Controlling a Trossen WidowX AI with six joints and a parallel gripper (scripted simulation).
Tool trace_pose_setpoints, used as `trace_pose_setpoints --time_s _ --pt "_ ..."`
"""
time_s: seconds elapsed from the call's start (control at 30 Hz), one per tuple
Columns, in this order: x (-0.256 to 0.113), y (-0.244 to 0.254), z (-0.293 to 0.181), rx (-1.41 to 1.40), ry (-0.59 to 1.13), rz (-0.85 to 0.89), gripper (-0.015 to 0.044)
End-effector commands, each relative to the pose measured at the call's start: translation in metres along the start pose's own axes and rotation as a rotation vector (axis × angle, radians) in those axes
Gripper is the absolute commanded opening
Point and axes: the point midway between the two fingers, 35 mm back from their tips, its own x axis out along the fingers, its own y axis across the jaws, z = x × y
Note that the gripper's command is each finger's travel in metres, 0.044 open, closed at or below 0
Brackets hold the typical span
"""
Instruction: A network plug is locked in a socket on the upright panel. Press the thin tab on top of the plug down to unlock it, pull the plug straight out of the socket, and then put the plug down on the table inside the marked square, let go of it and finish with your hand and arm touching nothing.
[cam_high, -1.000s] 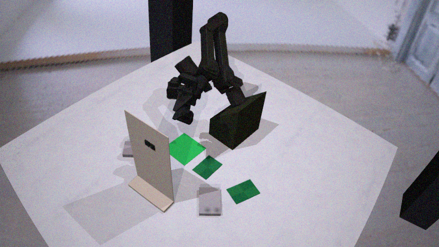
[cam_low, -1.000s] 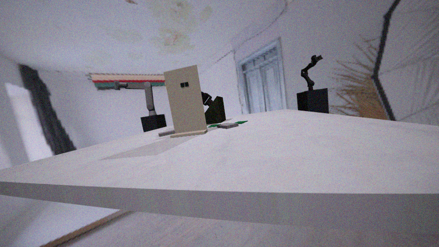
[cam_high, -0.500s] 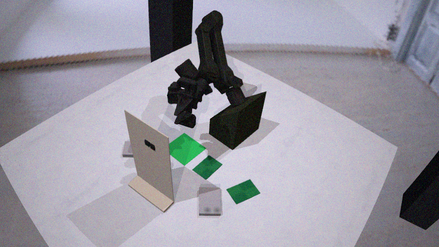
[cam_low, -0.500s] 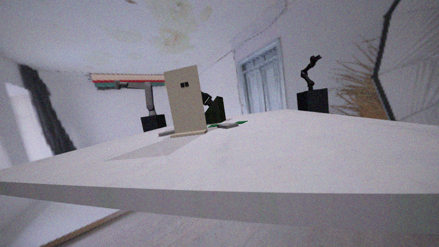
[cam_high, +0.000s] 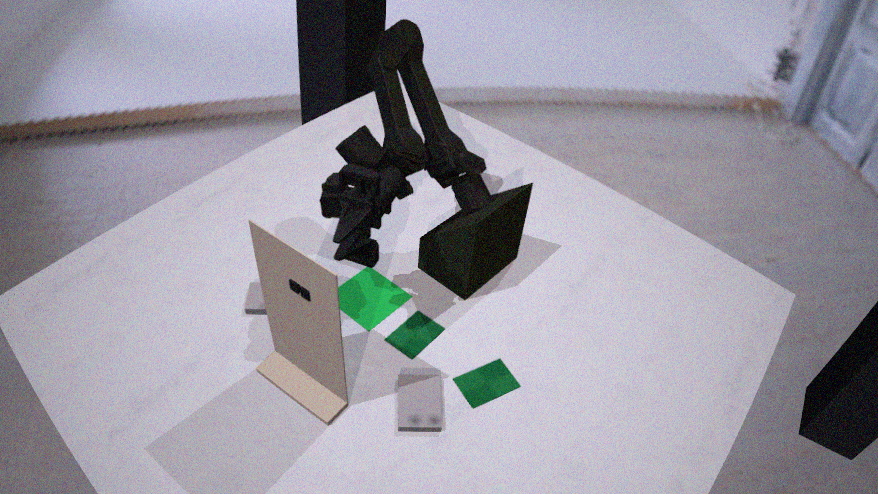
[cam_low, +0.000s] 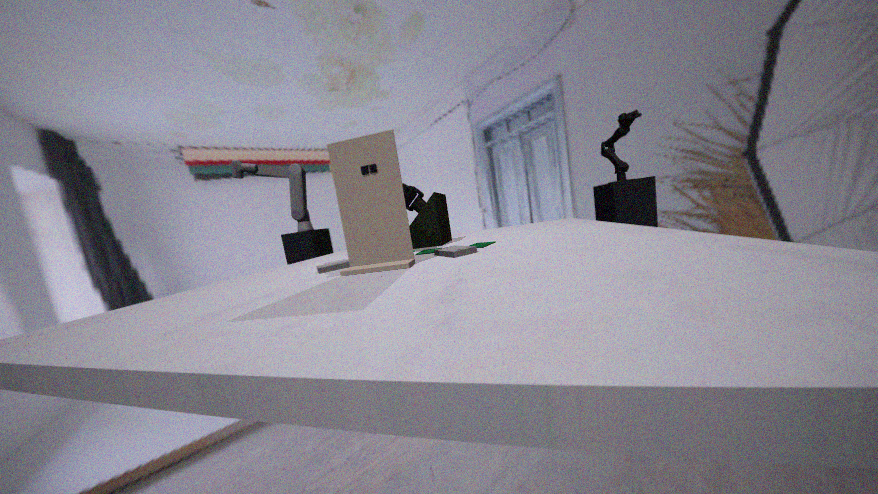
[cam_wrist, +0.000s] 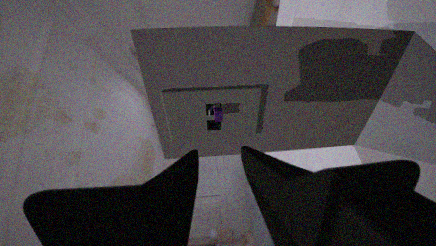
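The upright panel (cam_high: 306, 325) (cam_low: 371, 215) (cam_wrist: 320, 120) is beige in the top and exterior views, which show its back with small dark openings. In the wrist view its shaded front carries a raised frame around a small purple plug (cam_wrist: 218, 115) at dark socket openings. Whether the tab is pressed cannot be told. My gripper (cam_high: 337, 248) (cam_wrist: 219, 153) is partly open and empty, facing the panel from a short distance; the exterior view does not show its fingers. A bright green square (cam_high: 374, 301) lies on the table below and behind the panel, partly hidden by it.
Two darker green patches (cam_high: 415, 334) (cam_high: 486, 383) lie nearer the front. One grey block (cam_high: 420, 399) (cam_low: 455, 251) is beside them, another (cam_high: 254, 299) (cam_low: 332, 266) by the panel's other side. My arm's dark base block (cam_high: 469, 245) (cam_low: 434, 224) stands behind.
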Motion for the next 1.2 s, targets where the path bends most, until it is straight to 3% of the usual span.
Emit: trace_pose_setpoints --time_s 0.0,1.17 --pt "0.010 -0.002 0.001 0.007 0.000 -0.001 0.0156" --pt "0.058 -0.001 0.015 0.007 -0.002 0.002 0.0156"
